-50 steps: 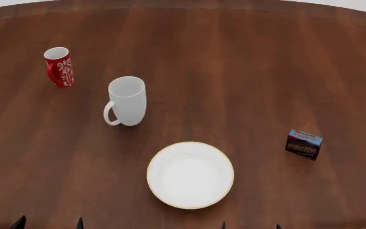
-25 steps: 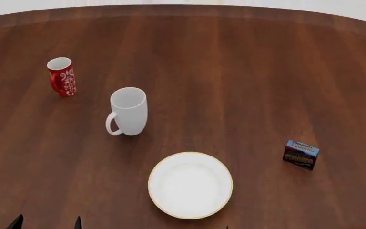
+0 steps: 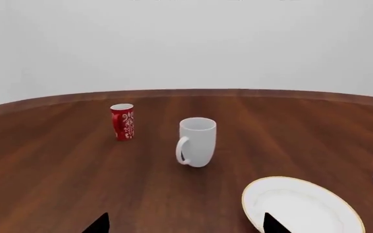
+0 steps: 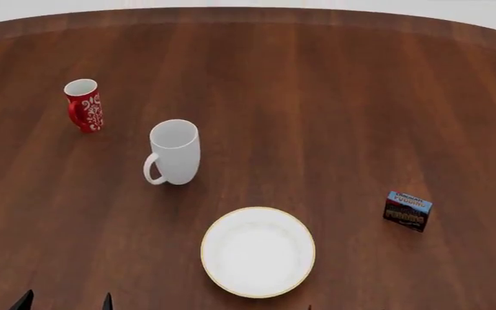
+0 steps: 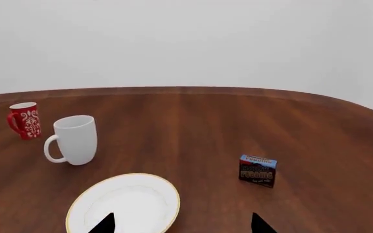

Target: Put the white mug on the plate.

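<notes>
Wood, glazed ware, printed card

Table (image 4: 334,97) is dark wood grain with a soft sheen; white mug (image 4: 175,152) and gold-rimmed plate (image 4: 258,252) look smooth and glossy; the small box (image 4: 407,210) looks printed card.

- Light is even, bright and diffuse across the wooden surface (image 4: 334,97), with no glare.
- The white mug (image 4: 175,152) casts only a faint, soft shadow at its base.
- Every view is sharp, with clean rendered edges and no blur.

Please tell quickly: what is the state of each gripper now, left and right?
Left gripper: open, holding nothing.
Right gripper: open, holding nothing.
</notes>
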